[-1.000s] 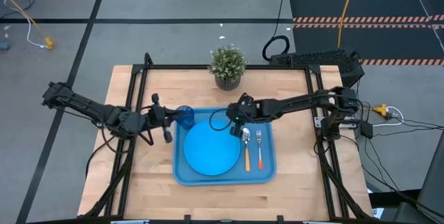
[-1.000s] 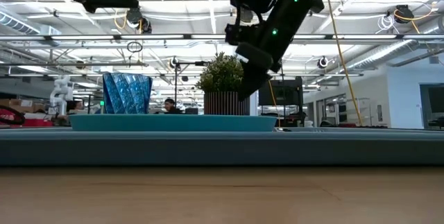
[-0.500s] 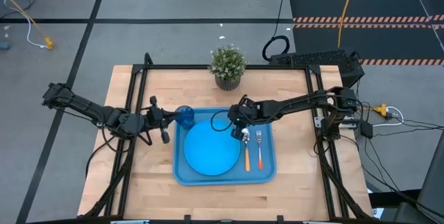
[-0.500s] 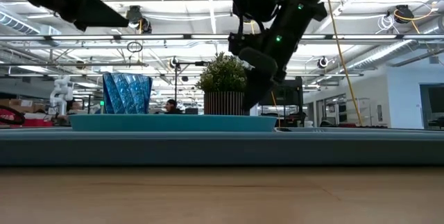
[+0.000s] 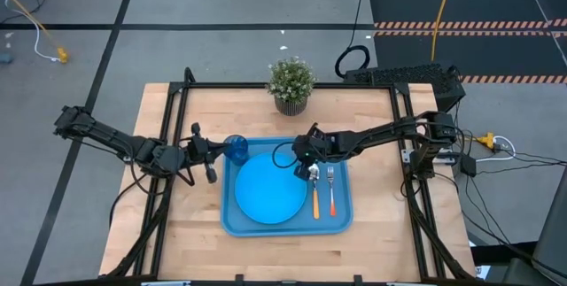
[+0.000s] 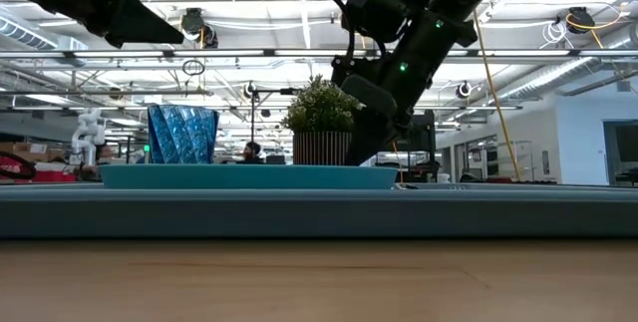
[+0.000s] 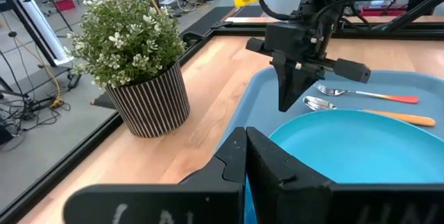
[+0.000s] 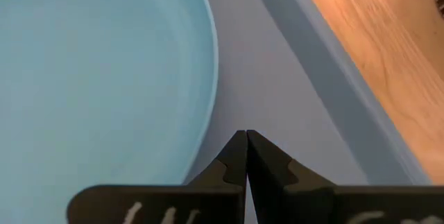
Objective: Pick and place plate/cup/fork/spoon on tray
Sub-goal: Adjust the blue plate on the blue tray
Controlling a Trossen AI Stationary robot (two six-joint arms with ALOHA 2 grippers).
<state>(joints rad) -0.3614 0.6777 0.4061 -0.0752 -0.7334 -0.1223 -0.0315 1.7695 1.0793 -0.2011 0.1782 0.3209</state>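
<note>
My right gripper [image 5: 304, 167], fingers together and empty, hung over the tray [image 5: 341, 221] by the spoon [image 5: 314, 189]; plate [image 5: 268, 189], cup [image 5: 236, 147] and fork [image 5: 331, 187] sat aboard, my left gripper [image 5: 211, 151], closed, beside the tray's left edge.

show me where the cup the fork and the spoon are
cup [image 5: 236, 148], high view, on its round rim at the tray's corner.
fork [image 5: 331, 196], high view, on its reddish-orange handle.
spoon [image 7: 320, 104], left wrist view, on its silver bowl.

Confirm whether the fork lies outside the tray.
No. The fork lies inside the tray, beside the spoon.
</note>
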